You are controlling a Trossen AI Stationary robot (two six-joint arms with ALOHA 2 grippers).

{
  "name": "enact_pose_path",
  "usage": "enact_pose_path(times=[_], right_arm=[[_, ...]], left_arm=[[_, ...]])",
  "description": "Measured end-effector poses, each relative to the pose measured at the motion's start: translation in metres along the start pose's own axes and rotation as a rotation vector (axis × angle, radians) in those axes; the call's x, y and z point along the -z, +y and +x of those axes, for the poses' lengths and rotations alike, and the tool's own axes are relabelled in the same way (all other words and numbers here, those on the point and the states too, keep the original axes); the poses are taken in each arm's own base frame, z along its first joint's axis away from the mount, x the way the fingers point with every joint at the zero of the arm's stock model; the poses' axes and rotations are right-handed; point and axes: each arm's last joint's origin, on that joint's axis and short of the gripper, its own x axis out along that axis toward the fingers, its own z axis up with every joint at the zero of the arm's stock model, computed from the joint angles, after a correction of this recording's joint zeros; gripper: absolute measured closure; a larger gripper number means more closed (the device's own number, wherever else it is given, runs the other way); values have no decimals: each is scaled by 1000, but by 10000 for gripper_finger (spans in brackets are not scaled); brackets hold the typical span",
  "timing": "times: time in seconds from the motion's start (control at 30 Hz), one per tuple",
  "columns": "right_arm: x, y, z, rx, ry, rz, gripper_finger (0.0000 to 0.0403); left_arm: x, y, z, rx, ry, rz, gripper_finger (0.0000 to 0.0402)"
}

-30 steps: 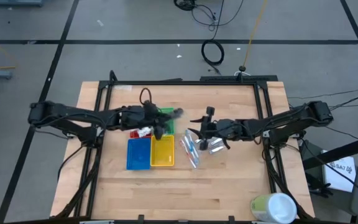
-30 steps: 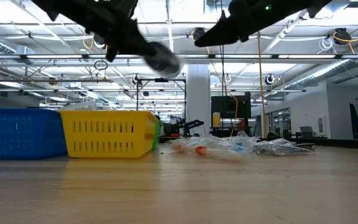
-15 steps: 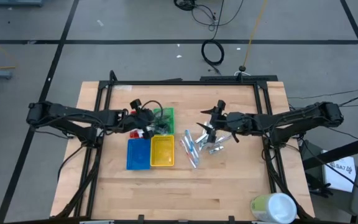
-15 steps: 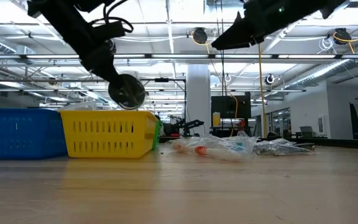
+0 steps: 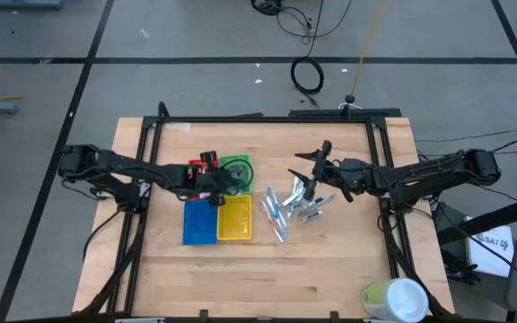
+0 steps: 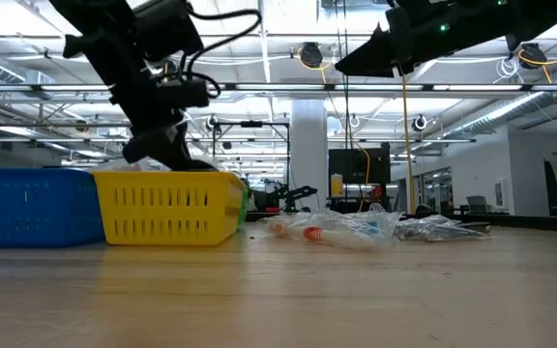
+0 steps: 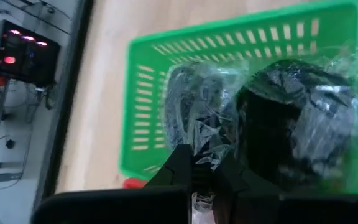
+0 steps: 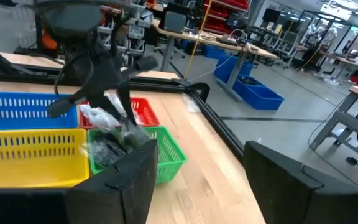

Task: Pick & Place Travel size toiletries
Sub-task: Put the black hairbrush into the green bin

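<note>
My left gripper [image 5: 225, 182] reaches down into the green tray [image 5: 240, 165] and is shut on the clear wrapper of a round dark grey disc [image 7: 294, 121]. A second wrapped item [image 7: 188, 102] lies in the same tray. In the low view the yellow tray [image 6: 167, 207] hides the disc and the left gripper's tips [image 6: 158, 150]. The other travel size toiletries, slim tubes and packets, lie in a pile [image 5: 287, 208] on the table right of the trays. My right gripper [image 5: 302, 173] hovers open above the pile's far side and touches nothing. My left gripper pinches the crumpled clear wrapper [image 7: 202, 163] beside the dark disc between its two shut fingers. The fingers slant down from the table's left. The disc sits beyond the fingertips, low inside the green tray. I cannot tell whether it rests on the tray's floor.
The red tray [image 5: 206, 162], blue tray [image 5: 199, 222] and yellow tray [image 5: 234, 218] stand packed against the green one. A large pale green and white cylinder [image 5: 393, 299] lies at the table's near right corner. Bare wood spreads along the near side.
My left gripper has come down with the dark disc, tipping nose-down and rolling, from well above the trays into the green tray; the disc is now behind the yellow tray in the low view. My right gripper has drawn back from the pile toward the table's right edge.
</note>
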Motion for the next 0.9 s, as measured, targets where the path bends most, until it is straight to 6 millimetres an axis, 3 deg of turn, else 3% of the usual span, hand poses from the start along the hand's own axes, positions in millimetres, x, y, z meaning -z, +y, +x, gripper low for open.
enact_pose_path(times=[0.33, 0.63, 0.9], right_arm=[[1, 0, 0, -2, 10, -17, 181], [2, 0, 0, -4, 18, -21, 181], [3, 1, 0, -6, 28, -25, 181]], left_arm=[[-1, -7, 12, 10, 5, 15, 335], [-3, -5, 10, 6, 0, -3, 331], [-24, 5, -3, 6, -11, -81, 329]])
